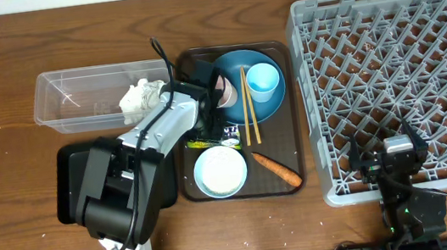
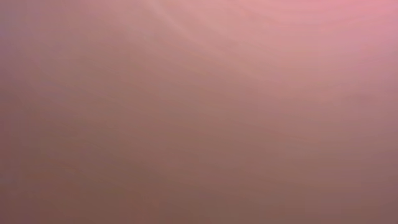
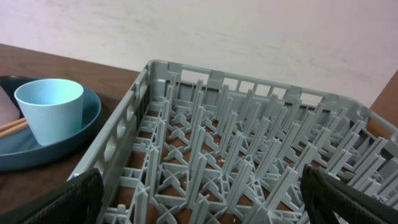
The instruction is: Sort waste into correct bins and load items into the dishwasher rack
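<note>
**Bench contents, one moment**

1. Large square grey plastic lattice rack (image 1: 397,78): stood on the bench to the right of the serving tray, apart from it.
2. Dark brown rectangular serving tray (image 1: 287,117): long axis far to near.
3. Big round blue plate (image 1: 237,59): on the tray's far half.
4. Light blue cup (image 1: 263,82): upright on the plate, mouth up.
5. Pair of wooden chopsticks (image 1: 247,109): side by side, long axis far to near, parallel to the tray's long sides. Far ends lay on the plate just beside the light blue cup, near ends off the plate's rim.
6. White-pink cup (image 1: 223,93): at the plate's left edge, mostly hidden by the left end effector.
7. Pale blue bowl (image 1: 221,172): upright on the tray's near half.
8. Small orange carrot (image 1: 276,170): beside the bowl, lying diagonally, one end toward the bowl, the other toward the tray's near right corner.
9. Clear plastic rectangular tub (image 1: 75,100): left of the tray, long axis left to right.
10. Crumpled white paper (image 1: 143,99): at the tub's tray-side end; inside or on the rim could not be told.
11. Shallow black rectangular tray (image 1: 69,187): largely under the left arm.
12. Left end effector (image 1: 207,93): at the white-pink cup. Its wrist view was a pink blur, so its opening could not be told.
13. Right end effector (image 3: 200,186): fingers spread wide, holding nothing, over the rack's near edge.
</note>
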Available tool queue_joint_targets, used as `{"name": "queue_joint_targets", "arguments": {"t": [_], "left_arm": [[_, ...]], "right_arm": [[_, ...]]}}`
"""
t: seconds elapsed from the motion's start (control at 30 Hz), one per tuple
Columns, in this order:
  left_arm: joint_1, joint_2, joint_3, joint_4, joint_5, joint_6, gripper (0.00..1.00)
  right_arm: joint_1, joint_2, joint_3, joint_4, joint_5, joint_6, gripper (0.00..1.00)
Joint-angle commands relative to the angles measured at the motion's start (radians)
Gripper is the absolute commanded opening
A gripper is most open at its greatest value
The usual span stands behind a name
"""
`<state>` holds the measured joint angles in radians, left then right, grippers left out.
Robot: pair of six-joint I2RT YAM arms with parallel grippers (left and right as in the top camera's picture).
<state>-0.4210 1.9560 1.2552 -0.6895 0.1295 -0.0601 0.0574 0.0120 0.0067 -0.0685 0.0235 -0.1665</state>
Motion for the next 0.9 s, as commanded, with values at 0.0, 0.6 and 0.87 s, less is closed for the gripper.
{"name": "queue_joint_targets", "arguments": {"t": [0.0,0.6,0.87], "left_arm": [[0.001,0.016,-0.008,0.0,-0.008,-0.001,0.34],[0.001,-0.073,0.048,0.003,-0.029,0.0,0.06],[0.001,-0.18,0.049,0.015,-0.101,-0.001,0.06]], "right_arm": [[-0.019,-0.004,-0.001,-0.003,0.01,-0.003,0.99],[-0.019,-0.004,-0.001,-0.003,0.01,-0.003,0.99],[-0.019,-0.004,-0.001,-0.003,0.01,-0.003,0.99]]}}
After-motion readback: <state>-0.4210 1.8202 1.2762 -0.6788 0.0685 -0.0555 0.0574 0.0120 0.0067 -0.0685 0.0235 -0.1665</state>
